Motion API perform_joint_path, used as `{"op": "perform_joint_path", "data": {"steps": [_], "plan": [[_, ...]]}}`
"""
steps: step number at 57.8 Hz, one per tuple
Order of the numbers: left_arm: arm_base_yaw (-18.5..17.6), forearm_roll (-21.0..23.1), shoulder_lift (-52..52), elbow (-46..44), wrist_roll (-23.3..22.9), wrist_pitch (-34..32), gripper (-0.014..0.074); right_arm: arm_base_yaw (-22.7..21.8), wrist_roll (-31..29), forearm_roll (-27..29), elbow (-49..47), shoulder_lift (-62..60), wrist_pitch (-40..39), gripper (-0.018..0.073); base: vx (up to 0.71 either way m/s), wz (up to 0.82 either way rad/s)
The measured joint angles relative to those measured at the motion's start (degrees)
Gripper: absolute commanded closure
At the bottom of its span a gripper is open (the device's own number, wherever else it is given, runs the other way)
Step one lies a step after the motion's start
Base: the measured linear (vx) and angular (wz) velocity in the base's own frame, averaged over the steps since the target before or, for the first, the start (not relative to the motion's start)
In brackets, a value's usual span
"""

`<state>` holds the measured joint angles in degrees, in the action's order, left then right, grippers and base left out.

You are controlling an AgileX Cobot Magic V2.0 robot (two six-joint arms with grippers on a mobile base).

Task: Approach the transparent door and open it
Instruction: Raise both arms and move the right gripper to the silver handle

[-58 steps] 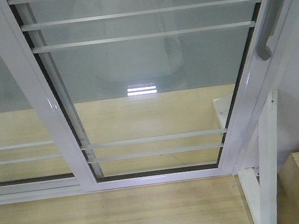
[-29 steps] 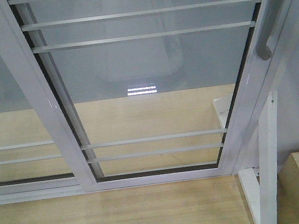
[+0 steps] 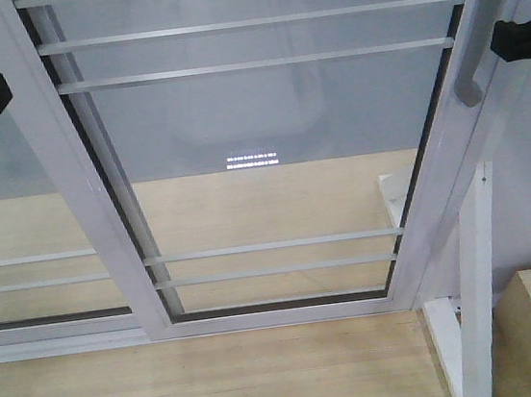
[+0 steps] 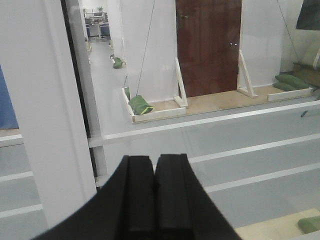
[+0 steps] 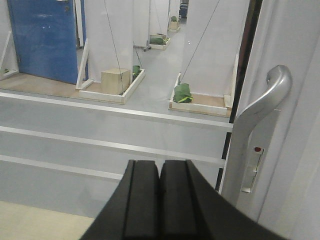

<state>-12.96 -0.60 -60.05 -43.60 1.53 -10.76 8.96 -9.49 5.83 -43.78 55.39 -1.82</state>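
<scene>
Left gripper [image 4: 154, 167] and right gripper [image 5: 160, 170] had fingers pressed fully together, gripping nothing. Transparent door [image 5: 125, 135] stood directly ahead of right gripper; its handle [image 5: 265, 100] lay ahead-right, untouched.

light: even, soft | glare: lamp reflection on transparent door [image 3: 251, 159] | focus: sharp

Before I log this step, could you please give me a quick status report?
Left end effector shut, empty; right end effector same. Transparent door: handle untouched, just right of it. Nothing blocking.
</scene>
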Motion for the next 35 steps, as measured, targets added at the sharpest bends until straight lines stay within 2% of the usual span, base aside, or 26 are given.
{"op": "perform_joint_path", "data": {"steps": [7, 15, 25, 30, 35], "plan": [[0.0, 0.05, 0.0, 0.0, 0.0, 0.0, 0.0526, 0.0, 0.0, 0.0, 0.0, 0.0, 0.0, 0.0385, 0.0, 0.0], [0.0, 0.05, 0.0, 0.0, 0.0, -0.06, 0.0458, 0.0, 0.17, 0.0, 0.0, 0.0, 0.63, 0.0218, 0.0, 0.0], [0.0, 0.05, 0.0, 0.0, 0.0, 0.14, 0.0303, 0.0, 0.3, 0.0, 0.0, 0.0, 1.3, -0.0003, 0.0, 0.0], [0.0, 0.05, 0.0, 0.0, 0.0, 1.06, 0.0216, 0.0, 0.3, 0.0, 0.0, 0.0, 0.87, -0.0068, 0.0, 0.0], [0.0, 0.1, 0.0, 0.0, 0.0, 2.71, 0.0137, 0.0, 0.3, 0.0, 0.0, 0.0, -0.18, -0.0089, 0.0, 0.0]]}}
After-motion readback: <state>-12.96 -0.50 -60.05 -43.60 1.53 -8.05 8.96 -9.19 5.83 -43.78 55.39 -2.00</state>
